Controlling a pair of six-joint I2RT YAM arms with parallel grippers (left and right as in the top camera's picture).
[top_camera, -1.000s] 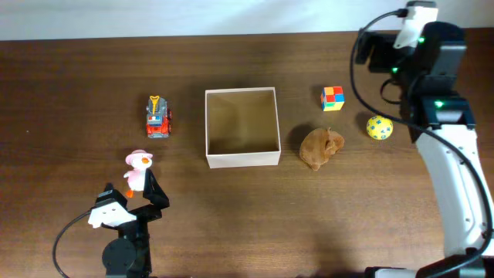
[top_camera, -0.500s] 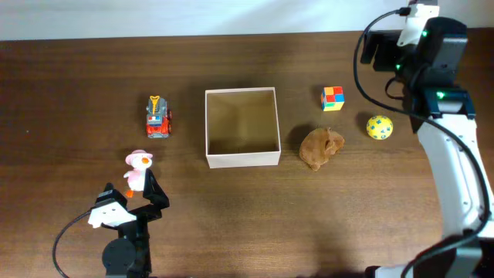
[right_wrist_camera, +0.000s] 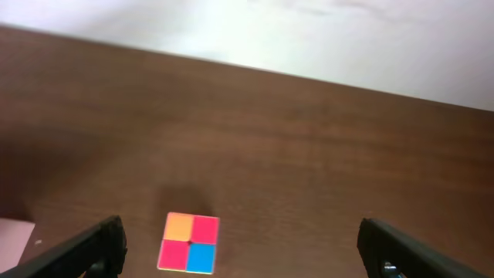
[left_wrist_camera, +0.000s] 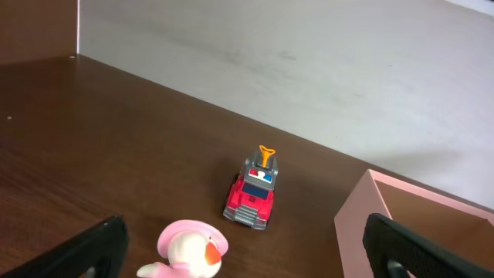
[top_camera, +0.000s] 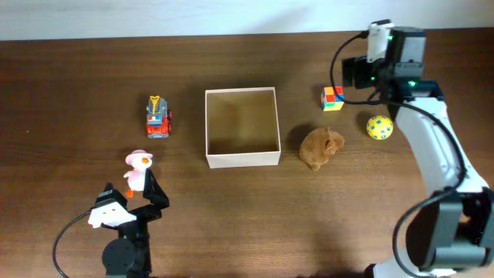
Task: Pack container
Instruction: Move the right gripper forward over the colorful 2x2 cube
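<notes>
The container (top_camera: 241, 160) stands open-topped in the middle of the surface (top_camera: 77, 93), and nothing lies inside it, so the packing is judged as not yet begun. The toys lie spread on both sides of the container, which probably lets each arm serve its own side. On the left of the container and a little apart from it stands a red toy truck (top_camera: 158, 117). Further left of the container and nearer to the front edge stands a toy duck with a pink hat (top_camera: 138, 170). On the right of the container, just beside its front corner, lies a brown plush toy (top_camera: 321, 147). Further right of the container are a colour cube (top_camera: 333, 97) and, beyond it, a yellow ball (top_camera: 379, 127). The left gripper (left_wrist_camera: 251, 251) is spread wide and holds nothing, well above the surface on the front side of the duck, with the truck and a corner of the container ahead of it. The right gripper (right_wrist_camera: 251, 251) is also spread wide and empty. It hangs to the right of the container, above the cube, which sits towards its left finger, so the cube seems to be the first thing to be taken. There is free surface all around the cube, so the fingers have room to come down. The thin walls of the container are the edge to watch: every toy must be lifted over the rim, and the plush so near to the wall leaves little room on that side.
</notes>
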